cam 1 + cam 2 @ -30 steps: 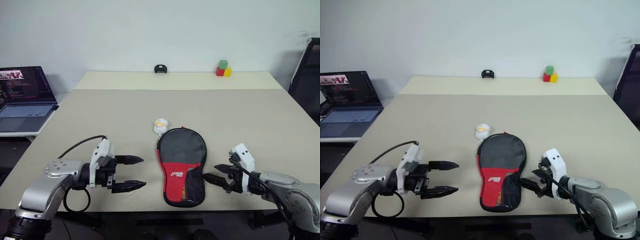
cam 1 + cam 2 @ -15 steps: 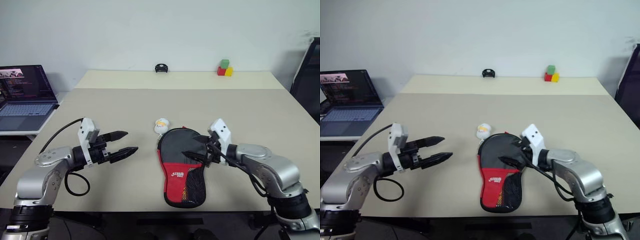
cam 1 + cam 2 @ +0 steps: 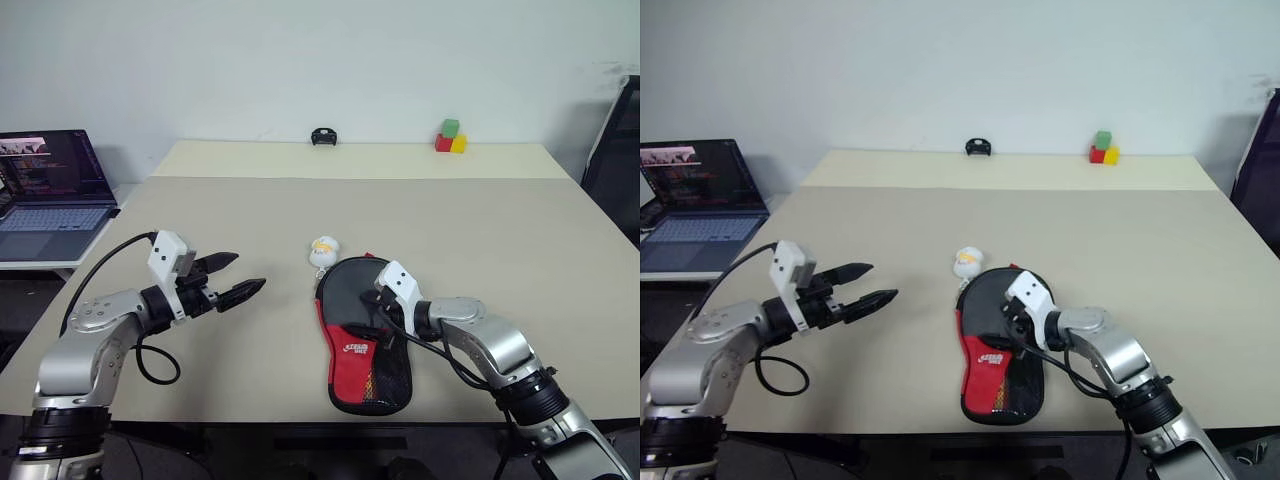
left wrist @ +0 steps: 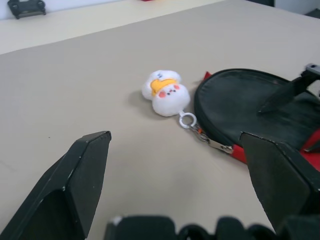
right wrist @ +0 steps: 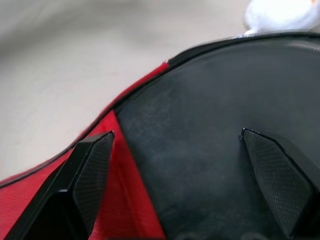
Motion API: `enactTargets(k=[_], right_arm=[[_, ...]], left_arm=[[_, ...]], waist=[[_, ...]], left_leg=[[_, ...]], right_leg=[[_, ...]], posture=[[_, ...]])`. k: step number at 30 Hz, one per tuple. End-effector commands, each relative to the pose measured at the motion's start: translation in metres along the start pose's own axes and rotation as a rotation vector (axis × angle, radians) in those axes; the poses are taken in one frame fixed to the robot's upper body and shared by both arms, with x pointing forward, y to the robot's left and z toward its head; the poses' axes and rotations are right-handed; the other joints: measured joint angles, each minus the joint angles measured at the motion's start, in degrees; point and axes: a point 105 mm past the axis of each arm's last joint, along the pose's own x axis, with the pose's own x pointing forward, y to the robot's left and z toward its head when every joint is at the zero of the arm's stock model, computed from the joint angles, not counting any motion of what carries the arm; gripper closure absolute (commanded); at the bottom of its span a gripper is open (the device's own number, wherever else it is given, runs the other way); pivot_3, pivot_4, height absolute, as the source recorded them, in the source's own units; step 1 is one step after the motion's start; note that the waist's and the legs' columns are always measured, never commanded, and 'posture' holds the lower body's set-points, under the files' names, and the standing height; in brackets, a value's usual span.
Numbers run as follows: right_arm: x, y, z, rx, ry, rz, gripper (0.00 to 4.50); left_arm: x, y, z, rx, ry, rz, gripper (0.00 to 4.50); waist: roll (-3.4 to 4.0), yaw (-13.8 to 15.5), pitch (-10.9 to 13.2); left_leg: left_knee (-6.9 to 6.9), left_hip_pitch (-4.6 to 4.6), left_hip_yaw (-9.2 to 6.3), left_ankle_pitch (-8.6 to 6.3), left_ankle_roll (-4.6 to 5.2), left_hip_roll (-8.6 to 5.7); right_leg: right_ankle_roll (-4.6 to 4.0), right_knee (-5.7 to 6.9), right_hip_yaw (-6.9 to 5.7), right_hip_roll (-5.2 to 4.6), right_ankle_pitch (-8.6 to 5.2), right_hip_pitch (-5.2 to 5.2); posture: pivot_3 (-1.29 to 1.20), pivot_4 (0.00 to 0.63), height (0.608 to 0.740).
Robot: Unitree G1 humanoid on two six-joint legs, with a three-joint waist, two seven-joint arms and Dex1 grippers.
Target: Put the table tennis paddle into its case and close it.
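We see a beige counter (image 3: 250, 215) with a seam running across its far part. The case (image 3: 365, 335) lies flat near the front edge, its round black end toward the far side and its red logo panel and mesh pocket toward us. Its small white-yellow charm (image 4: 165, 92) rests on the counter just beside the round end, joined by a ring. At the far edge sit a small black object (image 3: 321, 137) and, well apart from it, a cluster of green, red and yellow blocks (image 3: 448, 137).

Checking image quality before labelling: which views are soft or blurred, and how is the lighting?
Head views: even, soft light, faint shadows, no glare. Left wrist view: charm sharp, own tool's fingers blurred. Right wrist view: case sharp, table behind soft.
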Motion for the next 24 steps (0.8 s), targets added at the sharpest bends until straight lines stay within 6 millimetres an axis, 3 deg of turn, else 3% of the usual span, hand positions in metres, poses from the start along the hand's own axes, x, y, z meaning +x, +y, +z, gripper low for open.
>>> enactTargets(k=[1,11,16,24], right_arm=[[0.002,-0.001,-0.013,0.025,0.029,-0.019,0.03],[0.011,0.005,-0.017,0.052,0.027,-0.009,0.03],[0.013,0.005,-0.016,0.067,0.018,-0.017,0.03],[0.016,0.007,-0.016,0.080,0.008,-0.024,0.03]], left_arm=[[0.021,0.005,0.014,0.003,-0.032,0.035,0.00],[0.092,0.029,0.033,-0.018,-0.024,0.110,0.00],[0.124,0.025,0.021,-0.018,0.037,0.095,0.00],[0.157,0.010,-0.003,-0.026,0.172,0.054,0.00]], waist=[[-0.12,0.1,-0.1],[-0.25,-0.3,-0.2],[-0.27,-0.2,-0.2],[-0.29,-0.3,-0.2]], left_leg=[[0.01,-0.01,-0.01,0.00,0.00,0.00],[0.08,0.13,0.03,0.01,-0.01,-0.03],[0.09,0.13,0.03,0.02,-0.03,-0.03],[0.09,0.08,0.05,0.02,-0.02,-0.04]], right_leg=[[0.00,0.01,-0.02,0.00,0.00,0.00],[0.01,0.12,0.01,0.03,0.03,0.08],[0.01,0.11,0.01,0.03,0.02,0.07],[0.01,0.11,0.00,0.03,0.03,0.02]], posture=[[0.00,0.150,0.740],[0.00,0.150,0.740],[0.00,0.150,0.740],[0.00,0.150,0.740]])
